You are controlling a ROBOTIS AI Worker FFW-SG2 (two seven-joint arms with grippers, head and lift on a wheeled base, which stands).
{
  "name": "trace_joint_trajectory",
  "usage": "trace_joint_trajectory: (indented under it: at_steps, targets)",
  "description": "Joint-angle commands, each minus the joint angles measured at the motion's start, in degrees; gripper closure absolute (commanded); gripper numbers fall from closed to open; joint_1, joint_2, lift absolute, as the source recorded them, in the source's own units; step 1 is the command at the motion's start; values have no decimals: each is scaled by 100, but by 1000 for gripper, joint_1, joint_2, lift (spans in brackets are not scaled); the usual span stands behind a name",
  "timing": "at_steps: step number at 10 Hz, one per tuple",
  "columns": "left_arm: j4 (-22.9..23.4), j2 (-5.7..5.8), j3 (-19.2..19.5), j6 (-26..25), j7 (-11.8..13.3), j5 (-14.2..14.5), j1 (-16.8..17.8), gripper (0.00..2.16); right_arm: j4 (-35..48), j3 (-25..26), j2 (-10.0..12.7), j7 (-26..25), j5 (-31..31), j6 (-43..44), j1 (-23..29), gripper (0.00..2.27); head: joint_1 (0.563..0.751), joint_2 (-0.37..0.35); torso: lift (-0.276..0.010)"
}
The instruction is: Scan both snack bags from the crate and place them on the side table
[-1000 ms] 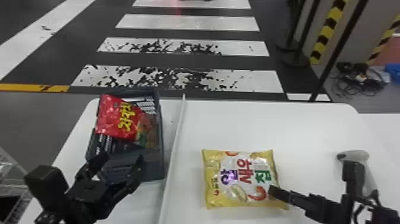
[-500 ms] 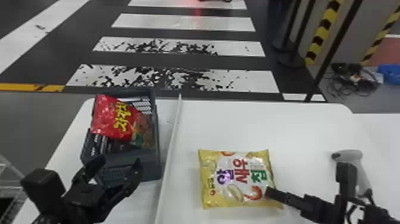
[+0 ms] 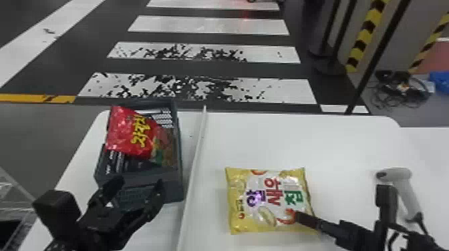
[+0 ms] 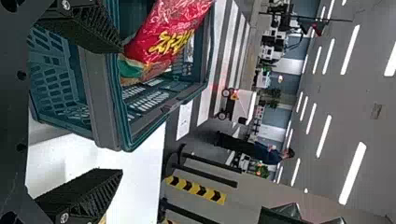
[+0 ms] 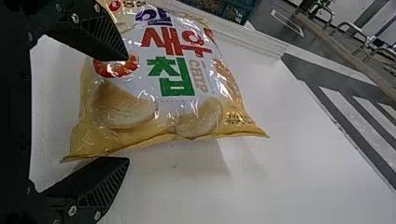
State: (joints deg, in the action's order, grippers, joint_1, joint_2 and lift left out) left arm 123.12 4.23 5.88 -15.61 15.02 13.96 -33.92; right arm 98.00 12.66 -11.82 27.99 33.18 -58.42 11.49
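the yellow snack bag (image 3: 247,213) lies lengthwise from left to right.

Head view, clock centred on frame: you've got black-and-white crosswalk stripes (image 3: 207,26) on the floor at 12. Yellow floor line (image 3: 20,97) at your 9, wire rack (image 3: 13,193) at 8. Your 2 has dark poles on round bases (image 3: 329,67) and black-yellow hazard tape (image 3: 360,41). Tangled cables (image 3: 401,88) between 2 and 3, blue object (image 3: 441,81) near them. Long white strip (image 3: 193,167) runs 6 toward 12. Left wrist view gives you a wheeled cart (image 4: 243,105) and lit ceiling lights (image 4: 352,172).
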Motion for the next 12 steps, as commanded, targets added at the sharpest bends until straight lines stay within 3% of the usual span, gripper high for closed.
trace_joint_trajectory:
  at_steps: [1,2,3,5,9,12]
  targets:
    - [-33,-1,-8,17,-8,1,17,83,0,0,48,-4,5,-183,-33,711,695,12,-95]
    - [-51,-1,-8,17,-8,1,17,83,0,17,136,-197,22,-201,-33,1521,695,14,-95]
    - [-60,-1,-8,17,-17,1,26,83,53,-9,188,-408,14,-25,2,1798,695,19,-95]
    - [-86,-1,-17,53,-25,1,26,83,167,9,162,-101,-162,-201,-24,2256,695,21,-95]
    - [-139,-10,-17,158,-17,19,26,83,281,536,153,225,532,-183,-7,2256,695,25,-95]
    - [-156,-19,-8,193,-8,89,26,83,580,800,92,-197,602,274,-77,2256,695,-21,-95]
